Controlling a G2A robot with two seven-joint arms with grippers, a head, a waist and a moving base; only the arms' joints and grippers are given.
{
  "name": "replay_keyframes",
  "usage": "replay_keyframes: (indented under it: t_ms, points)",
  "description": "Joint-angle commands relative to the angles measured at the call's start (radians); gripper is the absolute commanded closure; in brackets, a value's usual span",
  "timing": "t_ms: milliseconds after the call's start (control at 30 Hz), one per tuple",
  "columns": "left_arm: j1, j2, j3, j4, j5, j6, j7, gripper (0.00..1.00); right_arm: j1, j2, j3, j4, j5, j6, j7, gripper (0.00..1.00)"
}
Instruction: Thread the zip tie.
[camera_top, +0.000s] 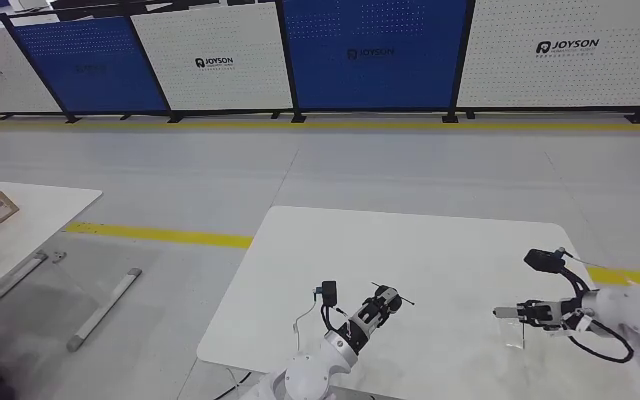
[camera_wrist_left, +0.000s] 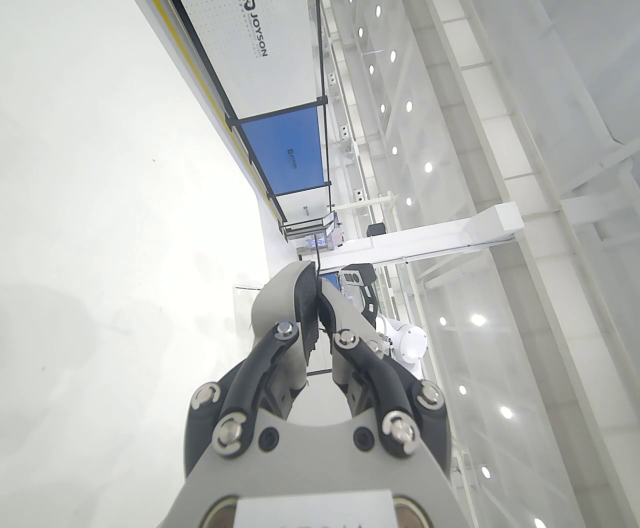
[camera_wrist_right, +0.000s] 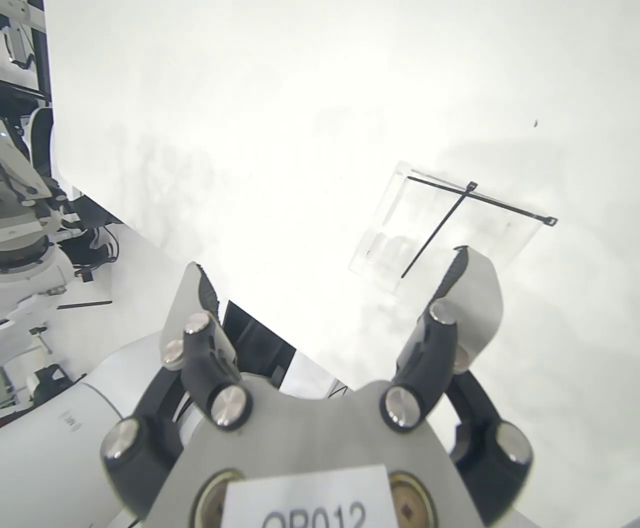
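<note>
My left gripper (camera_top: 387, 300) hangs over the front middle of the white table (camera_top: 430, 250), shut on a thin black zip tie (camera_top: 398, 296) that sticks out on both sides. In the left wrist view the pads pinch that zip tie (camera_wrist_left: 317, 260), whose end pokes past the left gripper (camera_wrist_left: 316, 292). My right gripper (camera_top: 507, 313) is at the table's right side, open and holding nothing. Just beyond the right gripper (camera_wrist_right: 330, 265) lies a clear tray (camera_wrist_right: 382, 235) with two more black zip ties (camera_wrist_right: 435, 232) crossed over each other.
The clear tray (camera_top: 516, 337) lies near the table's front right edge. The table's right edge runs close beside the right gripper. A second white table (camera_top: 40, 210) stands far left, and blue and white partition panels (camera_top: 370, 50) line the back.
</note>
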Motion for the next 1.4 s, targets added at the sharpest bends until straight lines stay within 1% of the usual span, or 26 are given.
replay_keyframes:
  t_ms: [0,33,100,133,233,267,300,533,567,600,733,767,800,867,900,967,1000,1033,1100,1233,1367]
  points:
    - [0.0,0.0,0.0,0.0,0.0,0.0,0.0,1.0,-0.003,0.0,0.0,0.005,0.001,0.004,-0.006,0.0]
    - [0.0,0.0,0.0,0.0,0.0,0.0,0.0,1.0,-0.008,-0.001,0.002,0.025,0.013,0.038,-0.02,0.0]
    - [0.0,0.0,0.0,0.0,0.0,0.0,0.0,1.0,0.003,-0.004,0.004,0.051,0.041,0.093,-0.026,0.0]
    - [0.0,0.0,0.0,0.0,0.0,0.0,0.0,1.0,0.011,-0.005,0.003,0.064,0.031,0.137,-0.035,0.0]
    - [0.0,0.0,0.0,0.0,0.0,0.0,0.0,1.0,0.028,-0.008,-0.026,0.05,-0.029,0.216,-0.056,0.0]
    - [0.0,0.0,0.0,0.0,0.0,0.0,0.0,1.0,0.029,-0.01,-0.038,0.034,-0.055,0.232,-0.069,0.0]
    - [0.0,0.0,0.0,0.0,0.0,0.0,0.0,1.0,0.027,-0.011,-0.046,0.02,-0.065,0.237,-0.076,0.0]
    - [0.0,0.0,0.0,0.0,0.0,0.0,0.0,1.0,0.025,-0.011,-0.046,0.023,-0.07,0.239,-0.086,0.0]
    - [0.0,0.0,0.0,0.0,0.0,0.0,0.0,1.0,0.019,-0.011,-0.048,0.035,-0.1,0.269,-0.127,0.0]
    - [0.0,0.0,0.0,0.0,0.0,0.0,0.0,1.0,0.018,-0.013,-0.056,0.034,-0.114,0.291,-0.147,0.0]
    - [0.0,0.0,0.0,0.0,0.0,0.0,0.0,1.0,0.026,-0.016,-0.076,0.036,-0.14,0.286,-0.148,0.0]
    - [0.0,0.0,0.0,0.0,0.0,0.0,0.0,1.0,0.026,-0.016,-0.078,0.033,-0.143,0.281,-0.145,0.11]
    - [0.0,0.0,0.0,0.0,0.0,0.0,0.0,1.0,0.025,-0.016,-0.077,0.033,-0.145,0.28,-0.144,0.41]
    - [0.0,0.0,0.0,0.0,0.0,0.0,0.0,1.0,0.024,-0.015,-0.075,0.029,-0.15,0.27,-0.136,0.35]
    - [0.0,0.0,0.0,0.0,0.0,0.0,0.0,1.0,0.022,-0.014,-0.073,0.027,-0.149,0.264,-0.128,0.37]
    - [0.0,0.0,0.0,0.0,0.0,0.0,0.0,1.0,0.019,-0.012,-0.069,0.023,-0.154,0.253,-0.116,0.47]
    - [0.0,0.0,0.0,0.0,0.0,0.0,0.0,1.0,0.016,-0.011,-0.067,0.022,-0.162,0.257,-0.113,0.51]
    - [0.0,0.0,0.0,0.0,0.0,0.0,0.0,1.0,0.013,-0.01,-0.066,0.021,-0.173,0.266,-0.115,0.53]
    - [0.0,0.0,0.0,0.0,0.0,0.0,0.0,1.0,0.006,-0.009,-0.067,0.015,-0.184,0.274,-0.117,0.53]
    - [0.0,0.0,0.0,0.0,0.0,0.0,0.0,1.0,0.008,-0.009,-0.071,0.023,-0.199,0.278,-0.1,0.58]
    - [0.0,0.0,0.0,0.0,0.0,0.0,0.0,1.0,0.008,-0.009,-0.079,0.024,-0.22,0.283,-0.079,0.57]
